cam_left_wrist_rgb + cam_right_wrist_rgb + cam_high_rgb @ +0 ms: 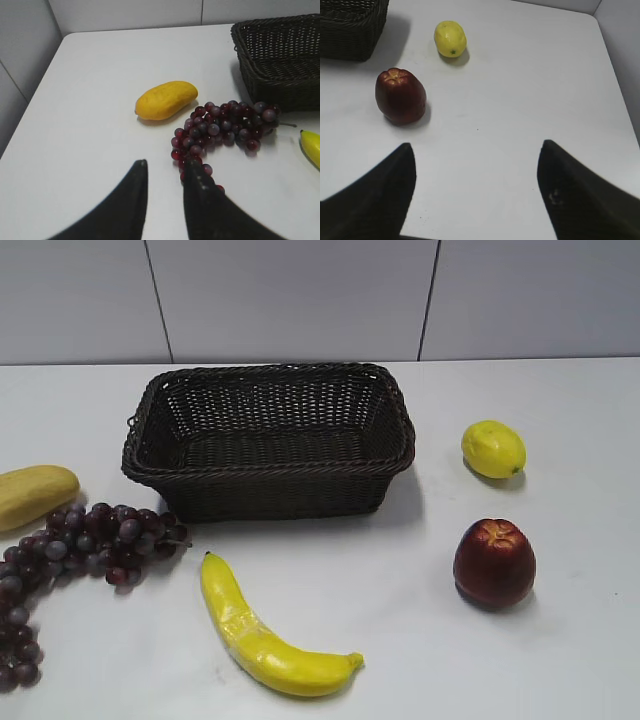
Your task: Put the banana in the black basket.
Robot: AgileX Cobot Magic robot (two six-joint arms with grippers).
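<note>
The banana [260, 635] is bright yellow and curved and lies on the white table in front of the black basket [270, 472], clear of it. Only its tip [311, 146] shows at the right edge of the left wrist view. The woven basket is empty; a part shows in the left wrist view [280, 92] and a corner in the right wrist view [350, 40]. My left gripper [167, 165] is narrowly open and empty, above the table beside the grapes. My right gripper [477, 150] is wide open and empty over bare table. Neither gripper shows in the exterior view.
A bunch of dark red grapes [90, 545] [225, 127] and a yellow-tan fruit [30, 495] [166, 100] lie left of the banana. A lemon [493, 448] [450, 38] and a red apple [494, 562] [400, 96] lie right of the basket.
</note>
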